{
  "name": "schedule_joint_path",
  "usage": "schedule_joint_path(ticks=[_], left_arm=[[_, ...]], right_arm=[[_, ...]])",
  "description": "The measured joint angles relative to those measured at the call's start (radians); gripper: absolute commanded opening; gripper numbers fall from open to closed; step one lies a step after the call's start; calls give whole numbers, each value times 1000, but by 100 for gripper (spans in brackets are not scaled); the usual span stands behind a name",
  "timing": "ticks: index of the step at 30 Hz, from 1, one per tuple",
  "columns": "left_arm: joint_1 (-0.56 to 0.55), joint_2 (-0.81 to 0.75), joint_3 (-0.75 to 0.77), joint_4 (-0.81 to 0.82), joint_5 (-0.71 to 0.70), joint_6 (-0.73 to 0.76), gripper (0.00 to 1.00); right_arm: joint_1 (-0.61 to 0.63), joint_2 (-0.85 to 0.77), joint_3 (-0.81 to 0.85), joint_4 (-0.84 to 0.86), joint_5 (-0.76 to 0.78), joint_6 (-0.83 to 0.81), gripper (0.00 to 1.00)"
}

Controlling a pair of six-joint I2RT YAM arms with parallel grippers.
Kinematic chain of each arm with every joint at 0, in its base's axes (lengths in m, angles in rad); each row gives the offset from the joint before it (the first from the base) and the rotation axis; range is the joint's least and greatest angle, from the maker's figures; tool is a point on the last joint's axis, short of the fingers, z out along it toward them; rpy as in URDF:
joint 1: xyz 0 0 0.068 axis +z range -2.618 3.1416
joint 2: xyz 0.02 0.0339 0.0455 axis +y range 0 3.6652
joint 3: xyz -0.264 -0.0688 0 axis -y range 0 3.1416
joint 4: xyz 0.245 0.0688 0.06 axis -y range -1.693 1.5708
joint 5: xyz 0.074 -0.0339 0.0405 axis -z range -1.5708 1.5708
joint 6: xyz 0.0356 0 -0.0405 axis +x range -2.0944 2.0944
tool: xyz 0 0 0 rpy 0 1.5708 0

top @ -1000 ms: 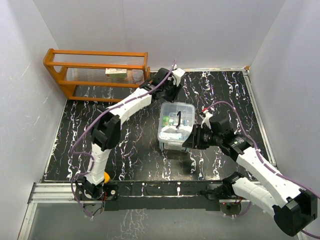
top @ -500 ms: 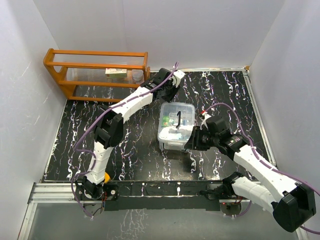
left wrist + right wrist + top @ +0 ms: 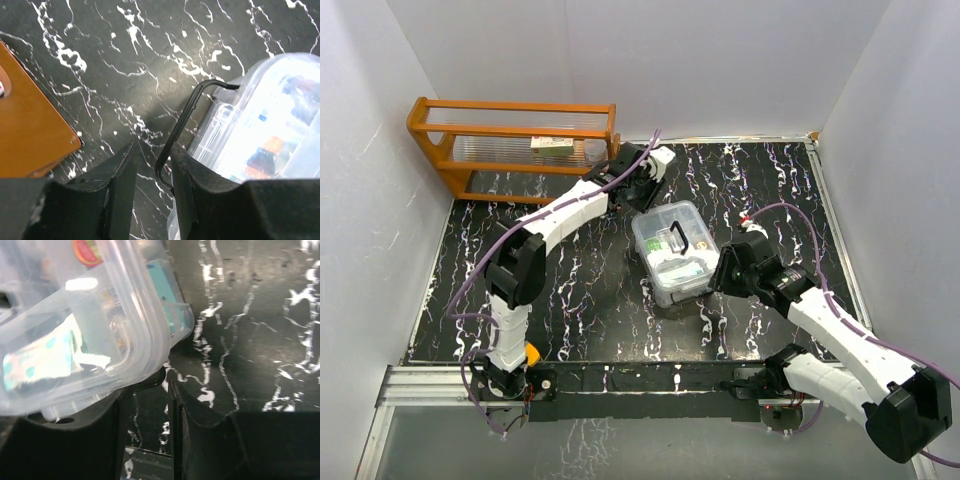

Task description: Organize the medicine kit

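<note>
The medicine kit (image 3: pixel 678 252) sits askew near the middle of the table (image 3: pixel 570 300), lid on, its dark handle (image 3: pixel 680 236) on top. My left gripper (image 3: pixel 638 182) is low at the kit's 11 o'clock corner. Its jaws are narrowly parted, and the kit's black wire clasp (image 3: pixel 182 117) runs into the gap without being pinched. My right gripper (image 3: pixel 150 385) is tucked against the kit's 4 o'clock corner. Its jaws are close together under the clear rim, and I cannot tell whether they grip anything. The orange rack (image 3: pixel 510 130) stands at the table's 10 o'clock.
</note>
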Motion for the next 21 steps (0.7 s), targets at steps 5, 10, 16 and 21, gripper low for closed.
schedule_joint_path(ticks=[5, 10, 16, 21], left_arm=[[6, -95, -146, 34, 32, -43, 31], [12, -183, -290, 39, 74, -101, 30], [17, -311, -471, 35, 105, -164, 30], [20, -418, -596, 38, 98, -216, 31]], right_arm=[[-6, 27, 0, -51, 129, 16, 35], [-19, 31, 0, -64, 229, 1, 36], [-29, 72, 16, -21, 233, -94, 36], [-33, 113, 35, 7, 187, -180, 36]])
